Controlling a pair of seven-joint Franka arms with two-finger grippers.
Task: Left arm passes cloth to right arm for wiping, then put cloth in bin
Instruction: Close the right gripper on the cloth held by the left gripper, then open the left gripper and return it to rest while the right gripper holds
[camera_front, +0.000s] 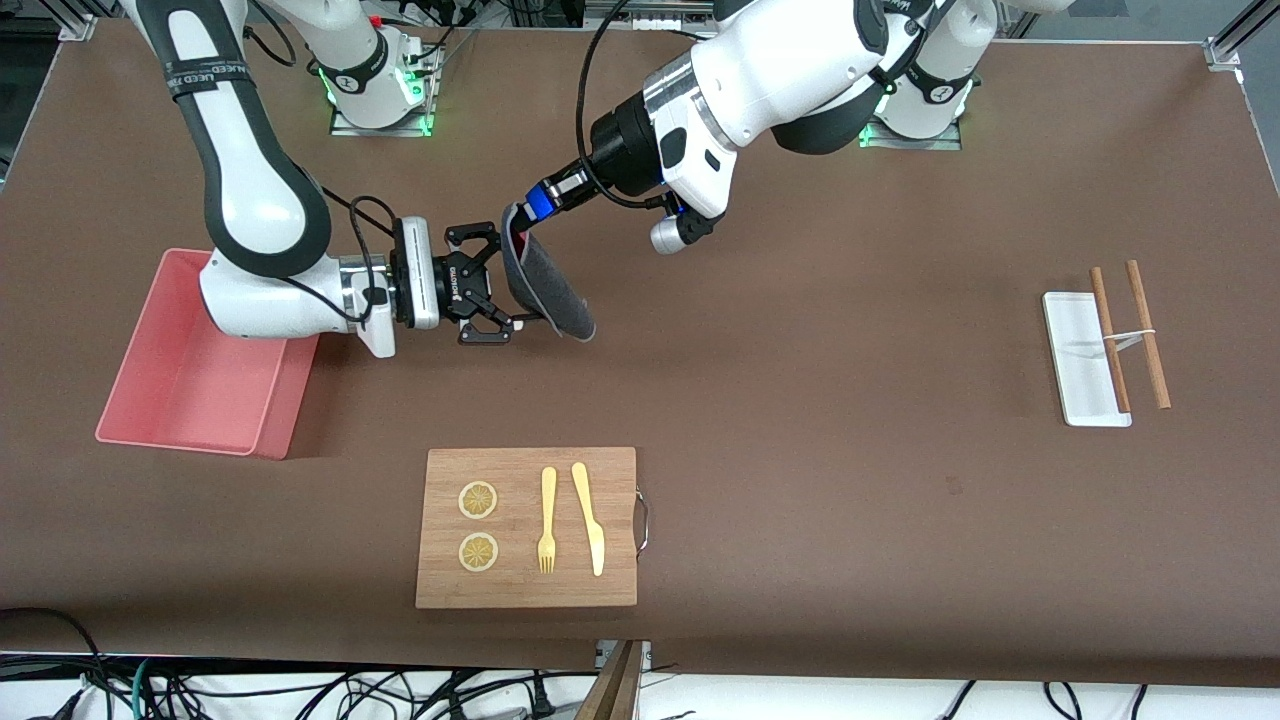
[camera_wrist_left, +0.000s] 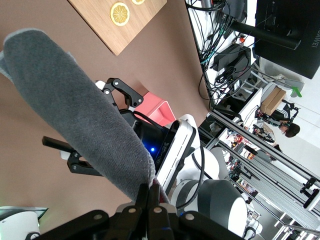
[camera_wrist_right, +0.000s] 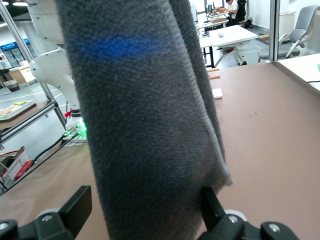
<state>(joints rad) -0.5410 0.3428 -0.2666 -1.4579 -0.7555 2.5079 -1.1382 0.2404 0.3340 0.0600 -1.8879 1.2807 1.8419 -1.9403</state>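
Note:
The dark grey cloth (camera_front: 548, 285) hangs in the air over the bare table, with a little red reverse side showing at its top. My left gripper (camera_front: 522, 212) is shut on the cloth's top edge; in the left wrist view its fingertips (camera_wrist_left: 150, 189) pinch the cloth (camera_wrist_left: 70, 100). My right gripper (camera_front: 515, 280) is open and reaches in from the bin's side, one finger on each side of the hanging cloth. The right wrist view shows the cloth (camera_wrist_right: 145, 100) filling the gap of that gripper (camera_wrist_right: 142, 205), with a small gap only at the left-hand finger. The pink bin (camera_front: 180, 375) sits at the right arm's end of the table.
A wooden cutting board (camera_front: 525, 585) with two lemon slices, a fork and a knife lies nearer the front camera than the grippers. A white tray (camera_front: 1075, 350) with wooden chopsticks (camera_front: 1148, 335) lies at the left arm's end. The right arm's forearm hangs over the bin's edge.

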